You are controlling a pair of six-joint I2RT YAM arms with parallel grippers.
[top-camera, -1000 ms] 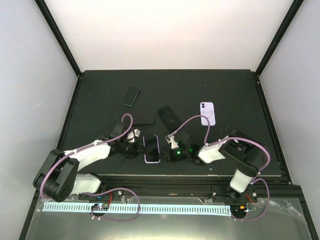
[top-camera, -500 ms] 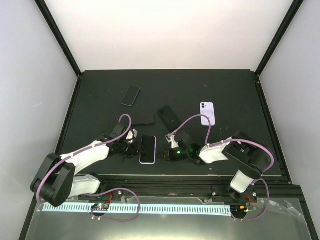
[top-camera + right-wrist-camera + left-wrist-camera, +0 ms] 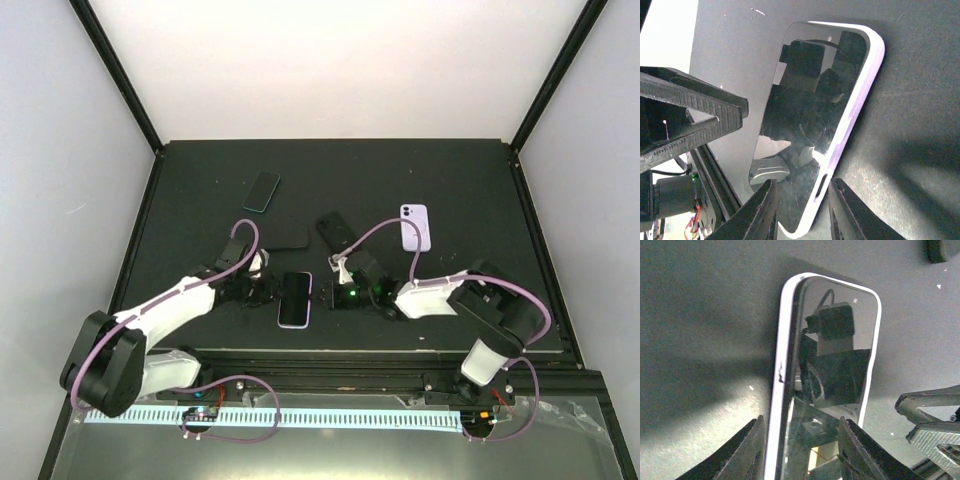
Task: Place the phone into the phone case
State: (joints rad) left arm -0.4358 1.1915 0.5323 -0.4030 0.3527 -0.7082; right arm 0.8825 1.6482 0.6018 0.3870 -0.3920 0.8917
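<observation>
Could skid the phone point(image 3: 295, 298) over the table point(image 3: 450, 180), or lever a corner out of the pale case point(image 3: 785, 340) (seemingly seated, far corners unclear), if pressed unevenly. Lies screen up near the front edge, long axis front to back, far end leaning slightly right. Flanked at its left long side by the left gripper point(image 3: 801, 440), grip impossible to tell; flanked by the right gripper point(image 3: 802, 195), fingers parted, nothing held.
</observation>
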